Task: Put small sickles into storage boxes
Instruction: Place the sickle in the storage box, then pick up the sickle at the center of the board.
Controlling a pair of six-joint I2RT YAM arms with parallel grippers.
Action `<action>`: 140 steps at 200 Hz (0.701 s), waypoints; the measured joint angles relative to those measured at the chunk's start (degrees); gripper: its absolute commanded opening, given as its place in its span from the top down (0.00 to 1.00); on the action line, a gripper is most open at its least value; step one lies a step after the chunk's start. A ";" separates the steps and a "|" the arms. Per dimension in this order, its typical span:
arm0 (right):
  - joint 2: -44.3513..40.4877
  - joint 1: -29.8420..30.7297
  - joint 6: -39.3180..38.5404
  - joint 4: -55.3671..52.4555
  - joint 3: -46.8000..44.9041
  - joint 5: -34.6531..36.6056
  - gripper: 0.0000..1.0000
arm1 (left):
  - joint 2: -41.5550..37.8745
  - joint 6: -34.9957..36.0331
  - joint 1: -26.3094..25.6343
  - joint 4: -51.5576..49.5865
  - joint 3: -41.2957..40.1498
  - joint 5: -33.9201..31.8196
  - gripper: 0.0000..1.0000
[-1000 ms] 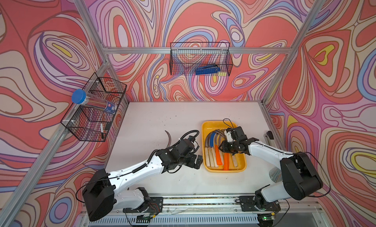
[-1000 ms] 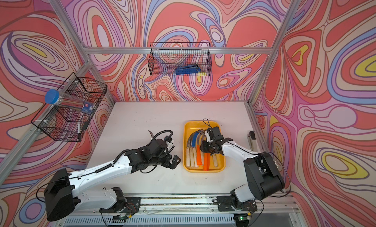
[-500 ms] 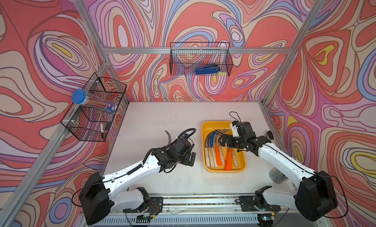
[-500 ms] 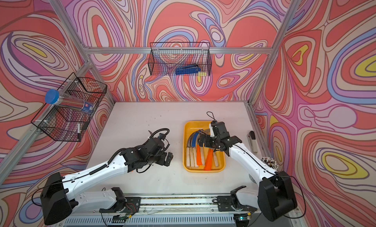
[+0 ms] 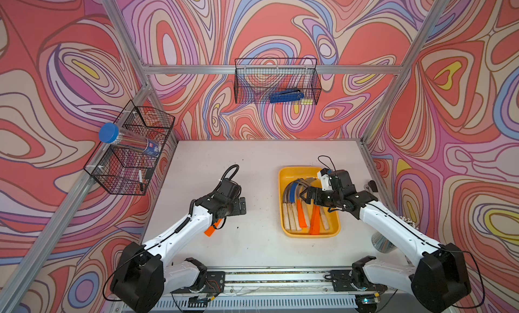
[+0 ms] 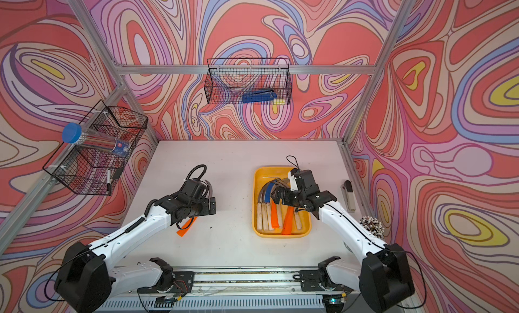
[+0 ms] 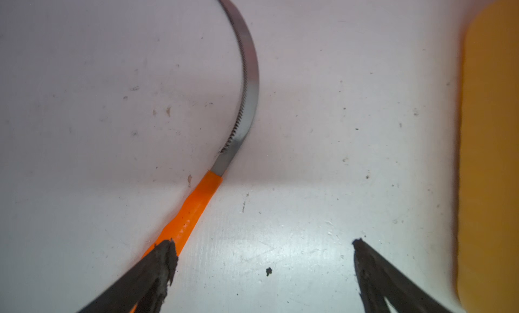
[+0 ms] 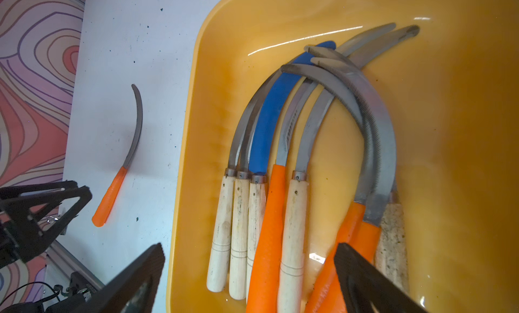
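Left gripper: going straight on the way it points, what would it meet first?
Likely the orange-handled sickle on the table: one finger lines up with its handle, the other with bare table. Height is unclear.

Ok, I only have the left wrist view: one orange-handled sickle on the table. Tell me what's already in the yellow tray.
Observer: Roughly eight sickles lie in the yellow tray, handles side by side, blades overlapping.
Operator: Give me the handle colours.
Observer: Five look pale wooden, three orange.
Operator: Now report the other arm.
Observer: The right gripper hangs open over the tray, holding nothing.
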 measured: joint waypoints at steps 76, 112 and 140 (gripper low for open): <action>0.00 0.00 1.44 2.95 -1.55 -3.06 0.02 | 7.61 -1.51 10.56 6.69 -3.56 3.72 0.00; -0.09 0.00 1.53 3.13 -1.75 -3.39 0.02 | 10.36 -1.40 10.86 8.31 -3.56 6.23 0.00; -0.22 0.00 1.55 3.13 -1.90 -3.45 0.02 | 11.41 -1.16 10.86 8.55 -3.54 8.96 0.01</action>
